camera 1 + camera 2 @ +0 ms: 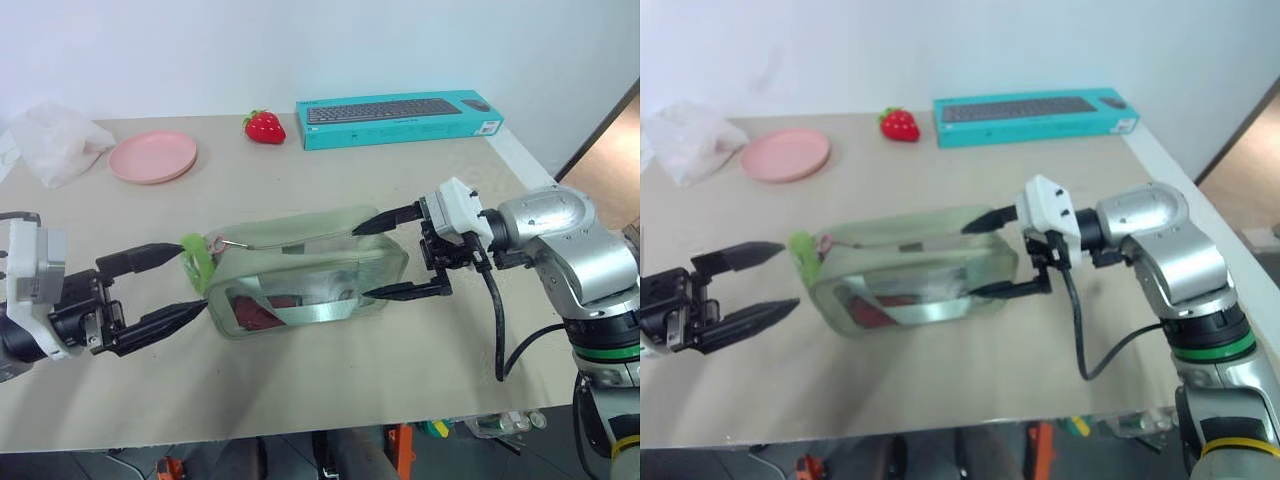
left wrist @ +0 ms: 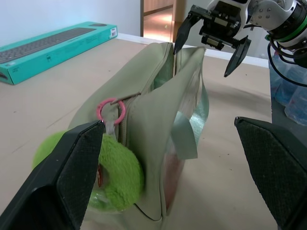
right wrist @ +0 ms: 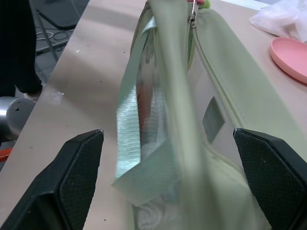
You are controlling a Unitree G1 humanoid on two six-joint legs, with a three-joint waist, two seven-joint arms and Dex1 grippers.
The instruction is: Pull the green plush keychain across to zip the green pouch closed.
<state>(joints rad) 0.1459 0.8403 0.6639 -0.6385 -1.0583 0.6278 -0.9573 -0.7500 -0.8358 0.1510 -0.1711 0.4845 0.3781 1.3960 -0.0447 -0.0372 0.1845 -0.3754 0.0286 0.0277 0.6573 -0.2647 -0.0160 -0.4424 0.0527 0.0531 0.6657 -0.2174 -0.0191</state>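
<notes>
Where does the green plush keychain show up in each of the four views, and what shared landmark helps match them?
Left eye view: green plush keychain at the green pouch's left end, between the left gripper's open fingers.
Right eye view: keychain at the pouch's left end, just beyond the fingertips.
Left wrist view: large, lower left, under a pink ring.
Right wrist view: a green sliver at the top edge.
Shared landmark: the pouch's zipper line.

No readable text anywhere; print on teal keyboard box (image 1: 398,119) too small to read.
</notes>
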